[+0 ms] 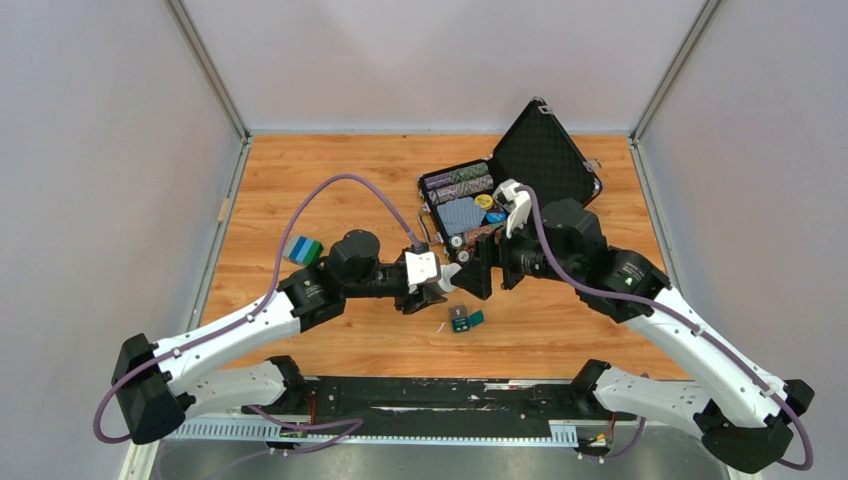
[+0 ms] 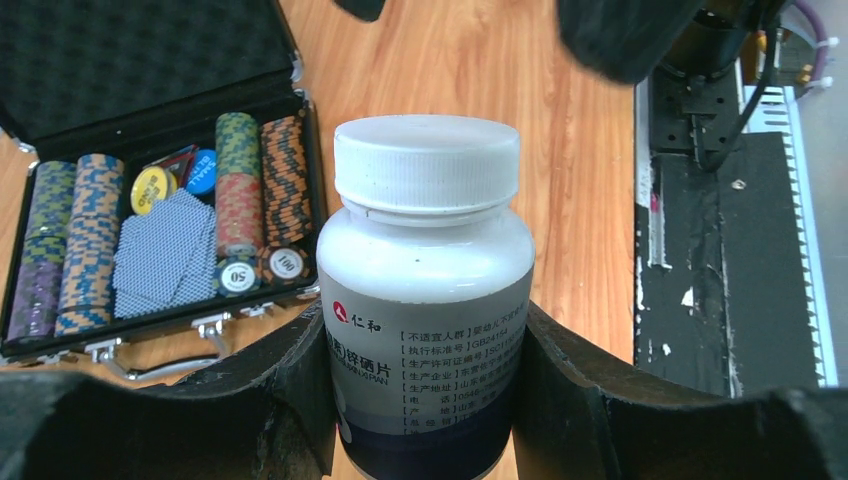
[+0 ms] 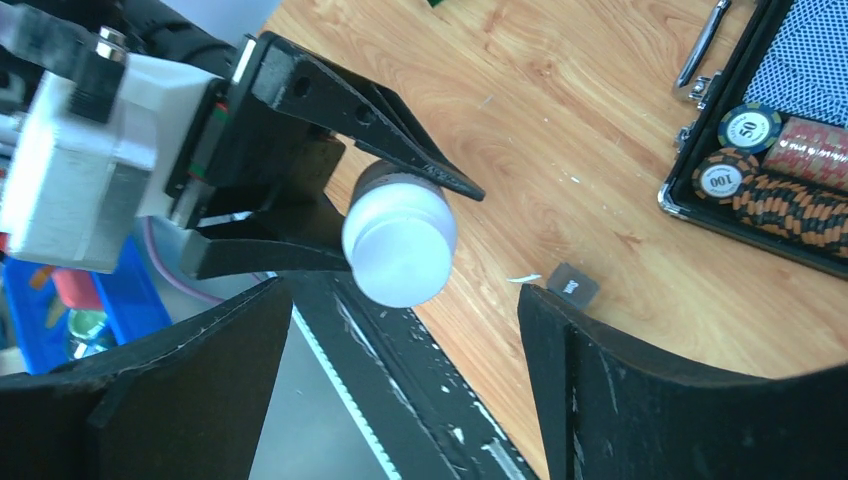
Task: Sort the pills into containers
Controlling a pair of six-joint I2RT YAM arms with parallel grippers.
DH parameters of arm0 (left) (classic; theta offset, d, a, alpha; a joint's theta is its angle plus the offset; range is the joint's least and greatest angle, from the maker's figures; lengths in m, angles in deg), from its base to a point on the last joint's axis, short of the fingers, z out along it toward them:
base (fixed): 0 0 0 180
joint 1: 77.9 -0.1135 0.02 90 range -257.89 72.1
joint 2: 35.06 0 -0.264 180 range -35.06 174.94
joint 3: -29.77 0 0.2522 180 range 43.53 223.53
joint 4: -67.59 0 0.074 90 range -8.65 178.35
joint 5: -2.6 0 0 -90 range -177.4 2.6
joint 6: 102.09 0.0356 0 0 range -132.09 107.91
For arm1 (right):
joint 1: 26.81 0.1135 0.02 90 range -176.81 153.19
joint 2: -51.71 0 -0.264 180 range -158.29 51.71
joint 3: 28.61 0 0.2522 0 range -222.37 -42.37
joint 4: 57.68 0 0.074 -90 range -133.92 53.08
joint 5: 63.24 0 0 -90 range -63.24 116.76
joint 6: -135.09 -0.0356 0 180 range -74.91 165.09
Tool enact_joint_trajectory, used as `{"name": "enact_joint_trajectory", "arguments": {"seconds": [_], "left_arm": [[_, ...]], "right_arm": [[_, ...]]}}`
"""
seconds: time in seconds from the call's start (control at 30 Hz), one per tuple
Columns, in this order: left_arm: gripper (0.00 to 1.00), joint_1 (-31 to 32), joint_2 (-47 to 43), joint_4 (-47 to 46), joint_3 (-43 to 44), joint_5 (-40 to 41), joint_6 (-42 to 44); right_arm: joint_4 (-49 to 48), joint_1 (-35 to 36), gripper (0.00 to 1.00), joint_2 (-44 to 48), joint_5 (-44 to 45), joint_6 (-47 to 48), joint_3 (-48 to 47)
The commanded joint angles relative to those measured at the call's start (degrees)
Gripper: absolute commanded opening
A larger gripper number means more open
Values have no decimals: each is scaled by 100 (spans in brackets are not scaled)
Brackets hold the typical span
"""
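Far left: a blue-and-green block (image 1: pixel 303 250) sits well apart from the work, and we ignore it.
Left gripper (image 2: pixel 425 330): clamped on the white-capped bottle (image 2: pixel 425 250), with its fingers (image 2: pixel 290 380) pressed to both sides of the label. The bottle is held off the wood.
Cap (image 3: pixel 400 245): still screwed on and pointing at the right arm. We judge that uncapping is the step in hand.
Pills: none in sight; we take them to be inside the bottle.
Teal box (image 1: pixel 462 320): on the table just on the near side of both grippers, lid hinged open, touching neither.
Right gripper (image 3: pixel 405 300): jaws wide apart, just short of the cap, gripping nothing.
Chip case (image 1: pixel 545 150): open, just beyond the grippers.
Risk, slip: if we close off-centre on the smooth cap, it may skid, or the bottle may twist in the left hold.
Risk, spill: with the bottle leaning, a cap that comes free suddenly could throw pills onto the wood or into the case, and the box is a tiny target.
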Motion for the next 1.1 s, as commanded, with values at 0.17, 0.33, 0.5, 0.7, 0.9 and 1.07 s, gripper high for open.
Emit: {"name": "enact_joint_trajectory", "arguments": {"seconds": [0.17,0.33,0.5,0.7,0.9,1.07], "left_arm": [[2,22,-170,12,272,-508,79],[2,16,-187,-53,259,-383,45],[2,22,-211,-159,225,-302,22],[2,19,-209,-261,173,-299,10],[1,24,-197,-519,78,389,-114],[1,21,-154,-752,51,894,-164]], "right_arm": [[174,-23,84,-310,-544,1159,-124],[210,-19,84,-538,-393,1035,-219],[154,-17,79,-673,-138,724,-270],[-73,-21,50,-796,-94,83,-232],[-166,-91,29,-1117,-254,-1320,-318],[-167,-104,20,-1515,-102,-2672,-484]]}}
